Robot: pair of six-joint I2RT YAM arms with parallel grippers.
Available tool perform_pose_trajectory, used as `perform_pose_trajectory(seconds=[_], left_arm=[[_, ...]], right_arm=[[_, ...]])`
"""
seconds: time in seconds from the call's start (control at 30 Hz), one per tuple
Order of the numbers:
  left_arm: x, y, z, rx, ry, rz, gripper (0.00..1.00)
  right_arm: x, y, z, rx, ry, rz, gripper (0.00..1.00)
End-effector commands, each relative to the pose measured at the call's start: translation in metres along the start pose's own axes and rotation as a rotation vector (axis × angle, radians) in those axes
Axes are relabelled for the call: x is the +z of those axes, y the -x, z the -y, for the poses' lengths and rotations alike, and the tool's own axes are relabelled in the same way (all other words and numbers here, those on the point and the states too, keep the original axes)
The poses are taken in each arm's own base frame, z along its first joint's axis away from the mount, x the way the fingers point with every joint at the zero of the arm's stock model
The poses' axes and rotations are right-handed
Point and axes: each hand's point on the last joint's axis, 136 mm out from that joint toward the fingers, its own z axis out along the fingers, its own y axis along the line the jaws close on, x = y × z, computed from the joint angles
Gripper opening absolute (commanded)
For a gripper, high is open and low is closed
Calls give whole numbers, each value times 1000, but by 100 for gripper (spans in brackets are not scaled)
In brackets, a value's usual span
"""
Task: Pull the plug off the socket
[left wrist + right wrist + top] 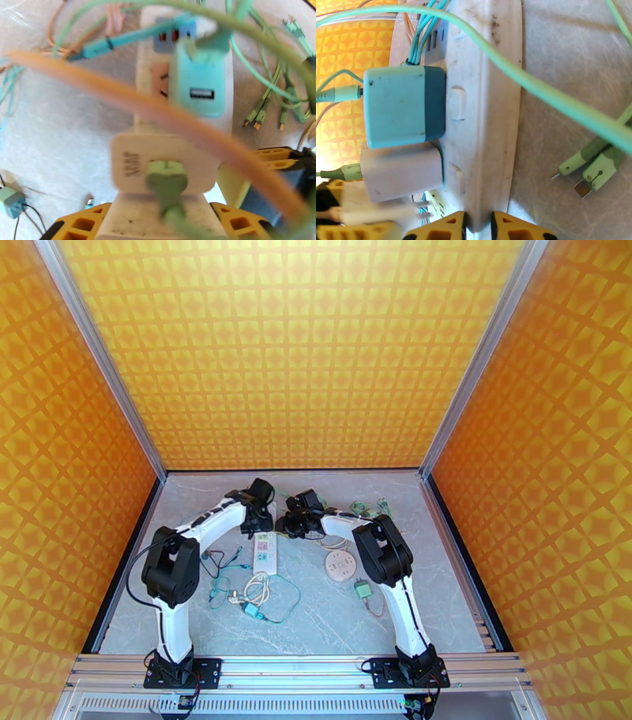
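A white socket strip [265,552] lies mid-table, running away from the arms. At its far end sit a teal adapter [405,104] and a white plug [401,179] with a green cable, both pushed against the strip's face [486,118]. My left gripper [158,221] is over the strip's far end [261,518]; its yellow fingers [79,221] are closed on either side of another white plug, its prongs out of the strip. My right gripper [478,227] reaches in from the right [291,524] and is shut on the strip's edge.
An orange cable [158,114] and green cables [268,79] arch over the strip. Loose green USB ends [592,165] lie on the table beside it. A round beige socket [341,564], a green plug [363,588] and a teal plug [253,609] lie nearer the bases.
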Motion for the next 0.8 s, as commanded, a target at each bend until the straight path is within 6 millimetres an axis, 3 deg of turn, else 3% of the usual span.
perform_pose_trajectory(seconds=[0.0, 0.37, 0.57, 0.77], left_arm=[[-49, 25, -2, -2, -29, 87, 22], [-84, 40, -42, 19, 45, 117, 25], [-81, 39, -77, 23, 116, 86, 25], [-62, 17, -106, 32, 162, 24, 26]], right_arm=[[12, -47, 68, 111, -212, -119, 23], [-6, -21, 19, 11, -107, -46, 27], [-26, -10, -8, -45, -68, 11, 30], [-43, -5, -14, -67, -83, 56, 33]])
